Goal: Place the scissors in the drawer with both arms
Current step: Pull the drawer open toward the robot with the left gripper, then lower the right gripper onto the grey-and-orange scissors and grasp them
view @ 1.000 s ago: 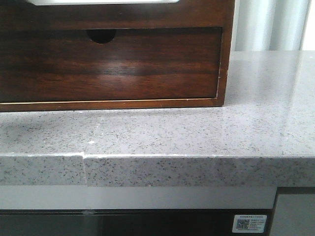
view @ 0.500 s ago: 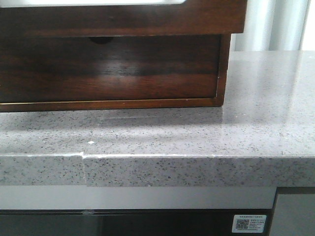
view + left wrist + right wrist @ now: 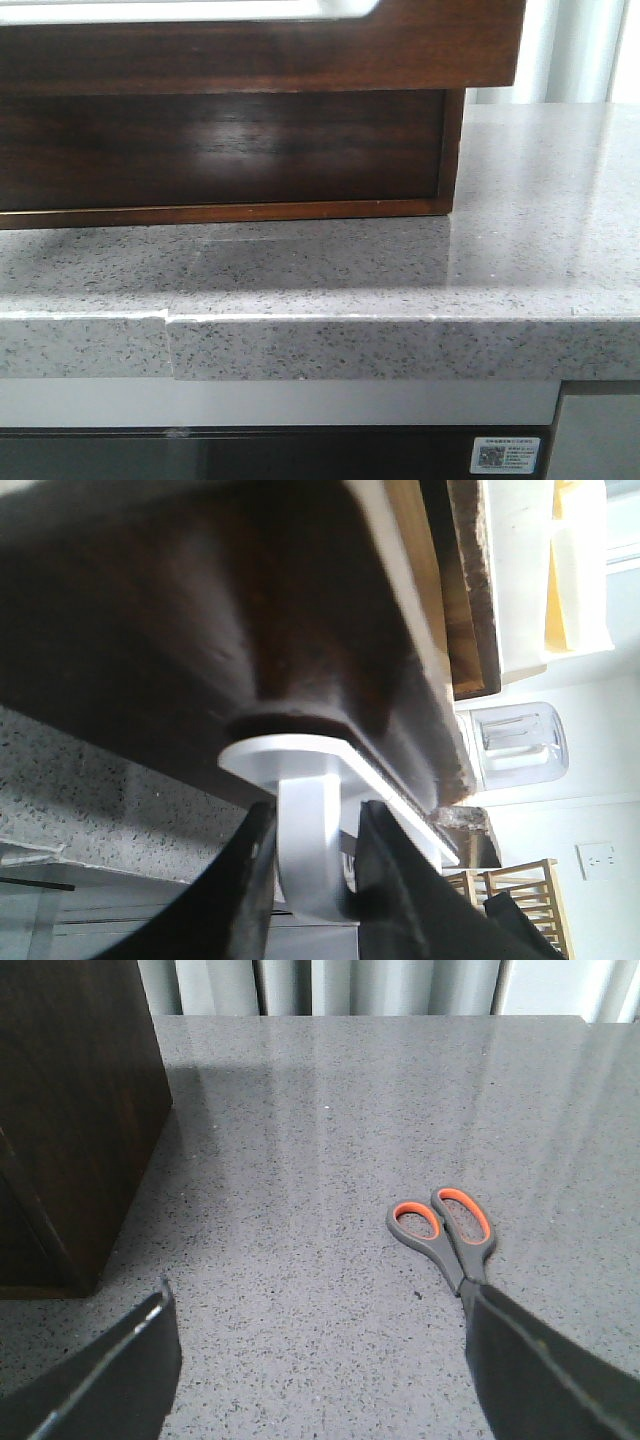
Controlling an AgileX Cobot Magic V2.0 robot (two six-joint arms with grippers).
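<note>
In the front view, the drawer (image 3: 250,50), a wide glossy dark brown wood front with a pale rounded-cornered shape along its upper edge, stood out from the cabinet and overhung the lower drawer front (image 3: 220,150) beneath it, which lay in shadow. The wooden cabinet (image 3: 452,150) sat on a grey speckled stone tabletop (image 3: 540,230), whose front edge showed a seam toward the left. A small white label with a code (image 3: 505,455) was fixed low on the panel below the tabletop. Neither arm nor the scissors appeared in this view. In the left wrist view, the left gripper (image 3: 318,855) had its two dark fingers (image 3: 395,880) closed narrowly on the stem of a pale drawer handle (image 3: 305,830), with the handle's flat plate pressed against the dark wood of the drawer (image 3: 200,610). Pale wooden furniture and a clear plastic container stood blurred in the background. In the right wrist view, the right gripper (image 3: 320,1360) held its fingers (image 3: 110,1375) spread wide apart with nothing between them, hovering over the tabletop (image 3: 300,1110). The scissors (image 3: 445,1230), grey with orange-lined handle loops, lay flat on the tabletop well apart from the dark cabinet (image 3: 70,1110), their blades hidden behind one finger.
</note>
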